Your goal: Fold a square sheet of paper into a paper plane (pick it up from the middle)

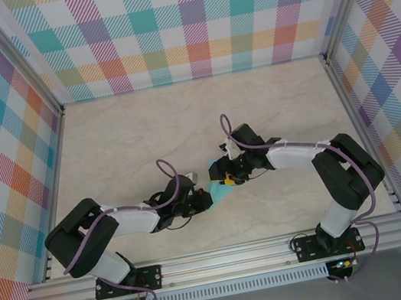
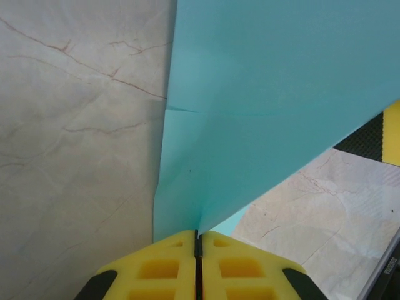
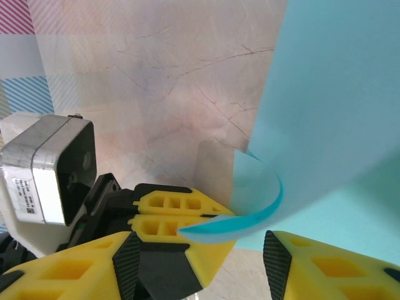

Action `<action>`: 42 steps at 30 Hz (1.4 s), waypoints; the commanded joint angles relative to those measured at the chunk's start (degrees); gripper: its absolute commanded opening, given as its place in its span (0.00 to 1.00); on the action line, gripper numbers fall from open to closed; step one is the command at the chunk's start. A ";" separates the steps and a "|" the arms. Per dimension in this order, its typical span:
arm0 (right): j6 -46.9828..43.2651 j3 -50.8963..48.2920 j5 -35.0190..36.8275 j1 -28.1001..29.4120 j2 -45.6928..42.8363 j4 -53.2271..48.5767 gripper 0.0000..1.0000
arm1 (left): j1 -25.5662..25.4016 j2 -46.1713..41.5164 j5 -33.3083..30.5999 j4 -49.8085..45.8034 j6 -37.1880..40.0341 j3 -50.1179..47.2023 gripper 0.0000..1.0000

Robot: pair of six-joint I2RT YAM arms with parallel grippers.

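Observation:
The square sheet of paper (image 1: 219, 192), light turquoise and creased, lies on the table between my two grippers, one flap lifted. In the left wrist view it (image 2: 269, 94) fans out from my left gripper (image 2: 199, 236), whose yellow jaws are shut on its lower edge. My right gripper (image 3: 244, 259) is open. A curled flap of the sheet (image 3: 253, 215) lies just above the gap between its fingers, touching neither pad. The left gripper's fingers (image 3: 175, 215) show pinching that flap's end. From above, the left gripper (image 1: 205, 194) and right gripper (image 1: 229, 179) nearly meet. Whether the sheet has the form of a paper plane I cannot tell.
The pale marbled table (image 1: 121, 140) stretches behind and to both sides of the grippers. Checked walls (image 1: 178, 22) and aluminium rails (image 1: 227, 258) fence it. The left wrist camera housing (image 3: 50, 169) sits close to my right gripper's left finger.

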 commanded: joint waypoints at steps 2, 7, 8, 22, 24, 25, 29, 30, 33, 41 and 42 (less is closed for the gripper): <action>-0.31 3.62 2.36 0.55 2.59 -5.62 0.55 | 0.34 -2.06 0.18 -4.92 3.71 2.52 0.17; -0.05 4.55 3.05 0.55 2.77 -6.51 0.40 | -1.89 -5.37 -3.82 -11.48 8.19 4.57 0.35; -0.13 4.72 3.26 0.55 2.67 -6.75 0.38 | -2.53 -5.90 -5.28 -13.54 9.28 5.19 0.36; -0.85 5.46 3.19 0.55 2.99 -8.01 0.29 | -11.88 -2.49 -21.24 -26.72 17.01 12.92 0.37; -0.85 5.44 3.27 0.55 3.03 -8.10 0.29 | -13.46 -0.70 -24.34 -28.34 17.27 14.40 0.35; -0.85 5.44 3.22 0.55 3.05 -8.07 0.29 | -14.10 0.19 -26.06 -29.11 17.21 15.23 0.35; -0.84 5.35 3.19 0.50 3.10 -7.96 0.29 | -16.38 2.66 -32.55 -32.54 16.97 17.59 0.33; -0.83 5.35 3.20 0.56 3.12 -8.01 0.29 | -16.99 2.90 -33.95 -33.18 16.87 17.95 0.33; -0.93 5.35 3.31 0.55 3.11 -8.01 0.28 | -17.78 3.60 -35.90 -33.97 16.89 18.76 0.34; -0.82 5.44 3.40 0.55 3.23 -8.00 0.28 | -18.23 6.28 -37.14 -34.68 16.98 19.99 0.27; -0.82 5.44 3.36 0.55 3.29 -7.96 0.28 | -18.23 6.51 -37.21 -34.81 16.98 20.02 0.26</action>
